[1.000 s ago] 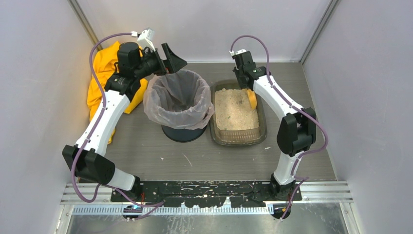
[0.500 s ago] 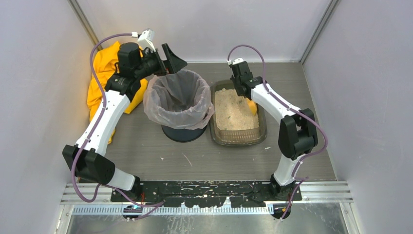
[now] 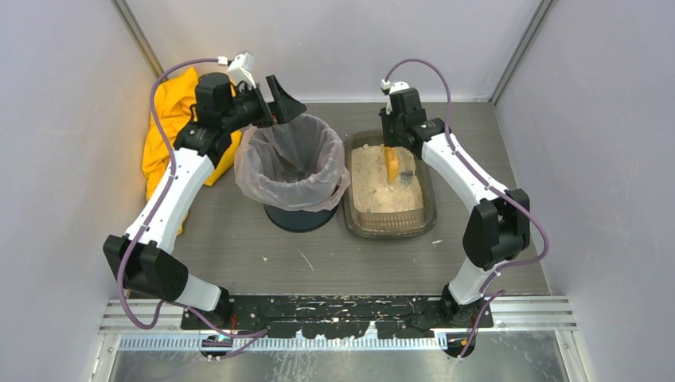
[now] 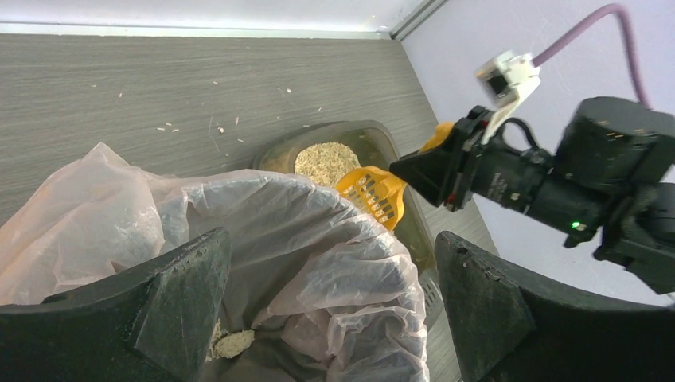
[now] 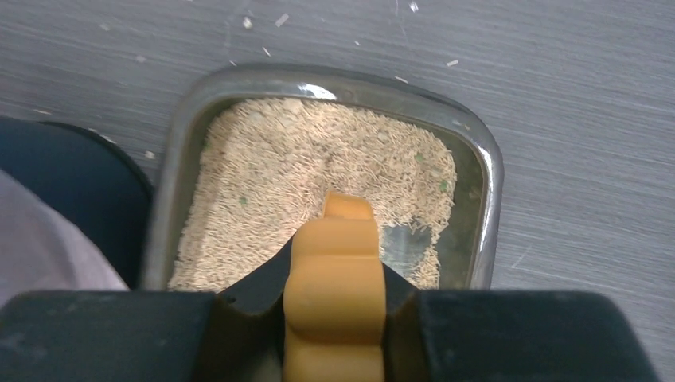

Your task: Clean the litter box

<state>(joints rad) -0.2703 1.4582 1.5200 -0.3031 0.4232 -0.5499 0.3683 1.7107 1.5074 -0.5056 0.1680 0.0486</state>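
The litter box (image 3: 431,200) is a shallow dark translucent tray with beige litter, right of the bin. It also shows in the left wrist view (image 4: 384,140) and the right wrist view (image 5: 487,187). My right gripper (image 3: 396,146) is shut on the handle of the orange slotted scoop (image 3: 393,164) over the tray's far half; the handle (image 5: 337,290) sits between the jaws (image 5: 337,322). Beside the scoop tip the litter is scraped to a bare patch (image 5: 406,243). My left gripper (image 3: 280,99) is open and empty above the bin's far rim, straddling the liner (image 4: 330,306).
The round bin with a clear bag liner (image 3: 293,163) stands left of the tray; a pale litter clump (image 4: 232,344) lies inside it. A yellow cloth (image 3: 169,119) is heaped at the back left. Grey walls close in on three sides. Litter crumbs lie scattered on the table.
My right arm has swung, carrying the scoop from the tray's right wall toward the far middle, leaving a bare patch in the litter. The left arm has barely moved.
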